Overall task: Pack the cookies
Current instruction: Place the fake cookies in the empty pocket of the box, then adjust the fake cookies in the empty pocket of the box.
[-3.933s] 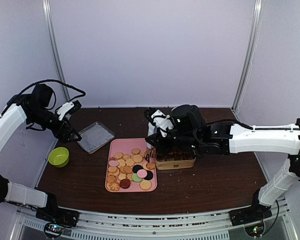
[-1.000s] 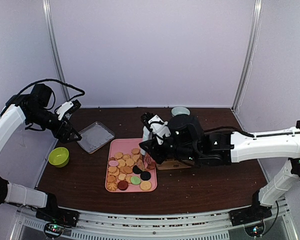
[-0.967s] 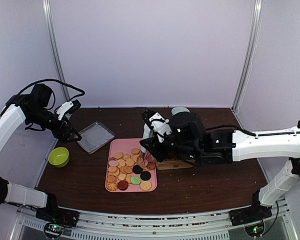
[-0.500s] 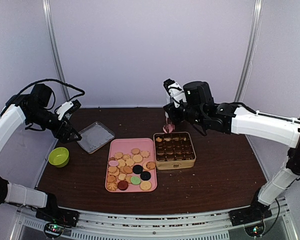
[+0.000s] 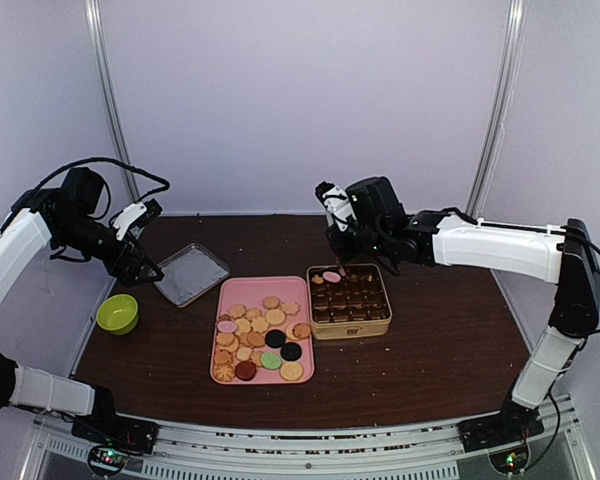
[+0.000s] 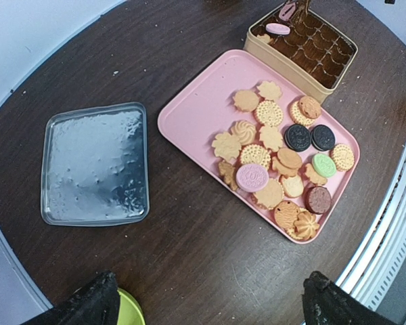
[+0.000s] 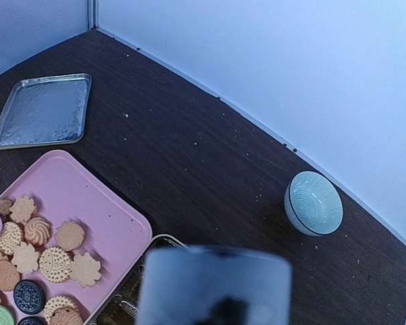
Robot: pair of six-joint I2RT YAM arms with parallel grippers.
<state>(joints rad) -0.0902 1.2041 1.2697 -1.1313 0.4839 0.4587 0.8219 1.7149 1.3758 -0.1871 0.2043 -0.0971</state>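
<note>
Pale lilac walls (image 5: 300, 100), two metal uprights (image 5: 497, 110) and a dark wood table (image 5: 430, 370), none of which has changed.

Diffs, biggest first:
- Right arm (image 5: 490, 248): a second ago it was stretched over the right edge of the pink tray (image 5: 242, 290). Half a second ago it was raised high, carrying a pink cookie. Now it is down, with the right end effector (image 5: 338, 264) just past the pink tray's far-right corner.
- That puts the right end effector over the back row of the gold tin, just right of the far-left cell.
- Pink cookie (image 6: 278, 28): now lies just right of that far-left cell, fingertips directly above it. Can't tell whether they still pinch it. The right wrist view shows only a grey blur there.
- Left arm (image 5: 20, 245): same pose throughout. Left end effector (image 6: 211, 288) is spread wide and empty, hovering left of the pink tray.

Layout:
- Gold tin sits tight along the pink tray's right edge. Can't tell if they touch.
- Silver tray (image 5: 192, 273) is off the pink tray's far-left corner.
- Green bowl (image 5: 117, 313) is well left of the pink tray.
- Ribbed bowl (image 7: 313, 202) is far right of the pink tray, near the back wall.
- Cookies (image 5: 255, 340) are still spread over the pink tray: mostly tan, plus one pink, one green, two black and one dark red.
- Crumbs (image 7: 195, 143) speckle the table beyond the pink tray.
</note>
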